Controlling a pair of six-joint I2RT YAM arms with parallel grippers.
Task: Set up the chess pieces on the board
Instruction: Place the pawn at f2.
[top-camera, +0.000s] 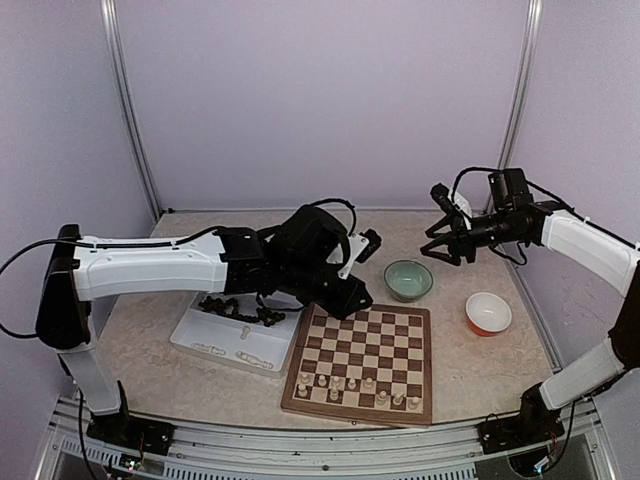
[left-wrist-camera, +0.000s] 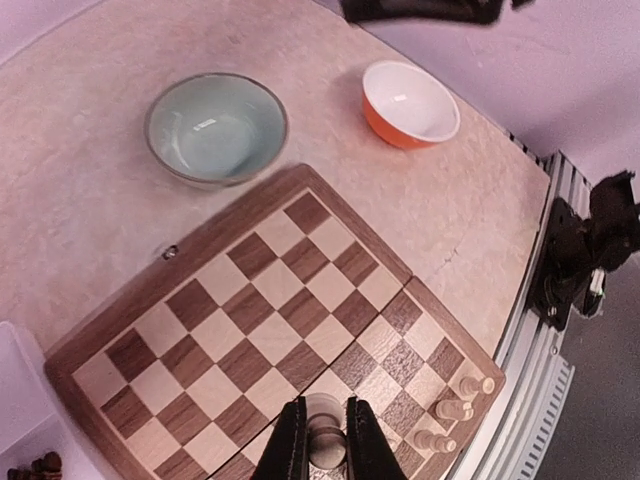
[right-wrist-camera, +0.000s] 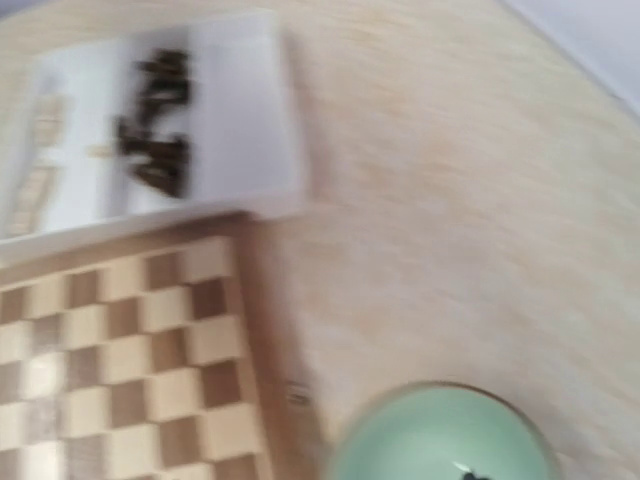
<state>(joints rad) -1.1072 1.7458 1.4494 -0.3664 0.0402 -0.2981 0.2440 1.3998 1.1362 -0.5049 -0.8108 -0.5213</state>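
The board (top-camera: 365, 345) lies at the table's front middle, with several cream chess pieces (top-camera: 352, 386) on its two nearest rows. My left gripper (top-camera: 350, 298) hangs over the board's far left corner. In the left wrist view it (left-wrist-camera: 327, 437) is shut on a cream piece (left-wrist-camera: 327, 447), held above the board (left-wrist-camera: 250, 300). Three cream pieces (left-wrist-camera: 452, 410) stand by the board's corner. Dark pieces (top-camera: 240, 310) lie in the white tray (top-camera: 215, 345). My right gripper (top-camera: 440, 248) is raised beyond the green bowl, its fingers spread and empty.
A green bowl (top-camera: 408, 280) sits just beyond the board's far right corner, and an orange bowl (top-camera: 488, 313) to its right. The right wrist view is blurred and shows the tray (right-wrist-camera: 240, 110), the board (right-wrist-camera: 120, 350) and the green bowl (right-wrist-camera: 450, 440).
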